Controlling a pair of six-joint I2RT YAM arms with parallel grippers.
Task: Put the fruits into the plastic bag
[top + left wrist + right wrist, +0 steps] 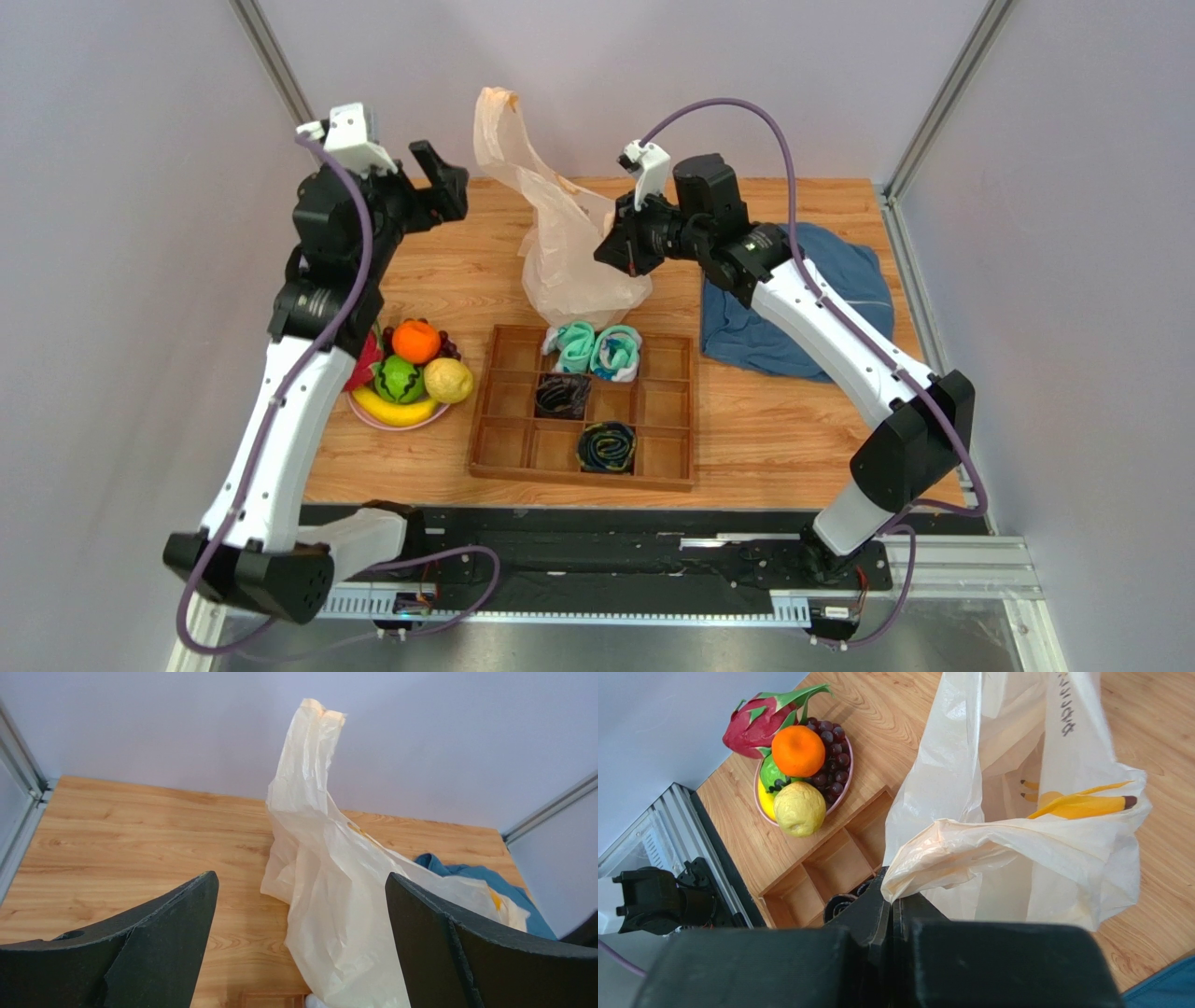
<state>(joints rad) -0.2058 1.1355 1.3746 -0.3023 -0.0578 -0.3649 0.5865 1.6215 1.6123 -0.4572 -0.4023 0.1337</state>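
The plastic bag stands at the table's back middle, one handle sticking up; it also shows in the left wrist view and the right wrist view. My right gripper is shut on the bag's edge, its jaws pressed together. My left gripper is open and empty, raised to the left of the bag. The fruits sit on a pink plate at the left: orange, lemon, melon, banana, dragon fruit, grapes.
A wooden divided tray with rolled socks lies in front of the bag. A blue cloth garment lies at the right. Grey walls close in the back and sides.
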